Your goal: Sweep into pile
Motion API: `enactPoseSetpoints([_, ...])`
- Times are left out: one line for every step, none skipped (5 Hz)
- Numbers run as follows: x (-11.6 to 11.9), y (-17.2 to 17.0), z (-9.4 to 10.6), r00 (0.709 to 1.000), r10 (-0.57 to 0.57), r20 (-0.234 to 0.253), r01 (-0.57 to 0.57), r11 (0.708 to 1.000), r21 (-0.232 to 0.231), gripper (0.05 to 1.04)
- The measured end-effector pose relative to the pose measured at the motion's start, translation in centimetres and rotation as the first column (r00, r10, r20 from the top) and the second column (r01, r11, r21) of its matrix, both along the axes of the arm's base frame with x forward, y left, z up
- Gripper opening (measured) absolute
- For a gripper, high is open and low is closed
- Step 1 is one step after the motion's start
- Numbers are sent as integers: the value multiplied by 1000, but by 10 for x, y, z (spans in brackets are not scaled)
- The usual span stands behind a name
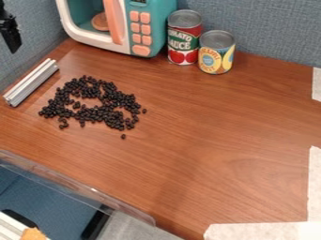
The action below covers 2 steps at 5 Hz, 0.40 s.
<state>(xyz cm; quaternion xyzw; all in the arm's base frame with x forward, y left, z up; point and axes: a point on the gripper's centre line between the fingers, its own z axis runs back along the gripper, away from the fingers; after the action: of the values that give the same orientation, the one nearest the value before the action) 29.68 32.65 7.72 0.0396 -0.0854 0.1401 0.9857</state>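
1 disc [100, 21] sits in the toy microwave [97, 41]; gripper [11, 36] apart or together, can't tell.

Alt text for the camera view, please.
Black beans lie in a loose, gappy patch on a wooden tabletop, beside a silvery bar. Behind stand two cans and a teal toy microwave; the black gripper hangs upper left.

Soft, fairly bright light lay over the wooden tabletop [213, 117], with a broad, pale sheen across its middle and right. A faint, soft-edged darker band crossed the wood toward the lower middle. The metal bar [31, 82] and the can lids caught light — pale gleams on grey — and the clear plastic edge [81, 187] at the lower left showed thin glare. Inside the toy microwave [119, 28], it was dimmer. Where the light came from was unclear.
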Motion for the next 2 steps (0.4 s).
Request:
enactPoseSetpoints([-3, -11, -17, 998, -54, -13, 54, 998, -27, 999])
enactPoseSetpoints([0, -24, -31, 993, -115, -36, 114, 993, -23, 999])
